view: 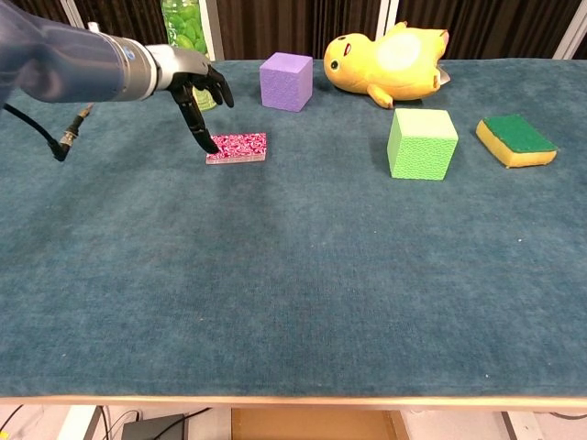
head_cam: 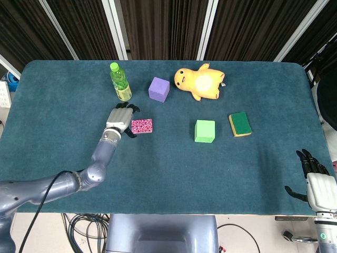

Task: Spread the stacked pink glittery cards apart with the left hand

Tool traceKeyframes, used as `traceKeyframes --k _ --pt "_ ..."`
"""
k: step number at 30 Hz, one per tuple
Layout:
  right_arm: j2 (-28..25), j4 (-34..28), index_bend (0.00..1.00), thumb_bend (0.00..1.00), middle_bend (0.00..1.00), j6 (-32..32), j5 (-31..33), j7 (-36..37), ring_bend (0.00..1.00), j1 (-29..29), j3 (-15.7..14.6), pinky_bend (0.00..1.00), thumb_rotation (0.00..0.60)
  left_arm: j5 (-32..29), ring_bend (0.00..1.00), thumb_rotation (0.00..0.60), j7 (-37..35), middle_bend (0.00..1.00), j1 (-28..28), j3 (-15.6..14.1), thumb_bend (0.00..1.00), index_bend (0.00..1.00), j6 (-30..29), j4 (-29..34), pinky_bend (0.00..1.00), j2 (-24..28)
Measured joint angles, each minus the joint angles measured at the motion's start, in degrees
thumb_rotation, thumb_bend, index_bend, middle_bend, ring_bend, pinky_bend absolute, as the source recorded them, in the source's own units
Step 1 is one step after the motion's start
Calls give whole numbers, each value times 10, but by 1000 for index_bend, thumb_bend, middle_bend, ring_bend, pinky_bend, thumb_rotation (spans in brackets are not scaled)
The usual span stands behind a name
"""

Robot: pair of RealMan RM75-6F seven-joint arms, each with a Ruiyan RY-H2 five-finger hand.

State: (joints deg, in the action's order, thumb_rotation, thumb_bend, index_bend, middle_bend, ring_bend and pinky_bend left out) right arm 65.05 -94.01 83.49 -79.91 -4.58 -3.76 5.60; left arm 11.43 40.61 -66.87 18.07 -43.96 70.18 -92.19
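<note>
**Left hand arrives at the cards**

The left hand (head_cam: 119, 119) hovers at the left edge of the cards (head_cam: 141, 126), fingers apart and grasping nothing; one fingertip (view: 210, 147) reaches down to that edge, contact unclear. The cards lie mid-table as a neat, flat, sparkly pink stack on napped teal cloth (head_cam: 158, 168). Judged next: press lightly on top and sweep sideways, so the thin, probably slippery cards fan out. The right hand (head_cam: 318, 184) rests open, well apart.
</note>
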Motion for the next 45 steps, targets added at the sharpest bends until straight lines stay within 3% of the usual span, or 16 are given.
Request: traceKeyframes --k 5,19,45 --pt "0 0 77 136 43 0 1 1 124 0 0 226 600 -40 50 600 18 198 -22 -11 97 335 5 -41 41 -27" --pt "-1 -1 77 137 43 -3 5 6 124 0 2 226 600 -70 50 600 15 199 -48 -11 138 386 45 -126 37 -73" --pt "-2 -2 77 143 43 -7 8 8 124 -1 2 226 600 -106 50 600 32 203 -68 -11 161 423 36 -133 29 -75"
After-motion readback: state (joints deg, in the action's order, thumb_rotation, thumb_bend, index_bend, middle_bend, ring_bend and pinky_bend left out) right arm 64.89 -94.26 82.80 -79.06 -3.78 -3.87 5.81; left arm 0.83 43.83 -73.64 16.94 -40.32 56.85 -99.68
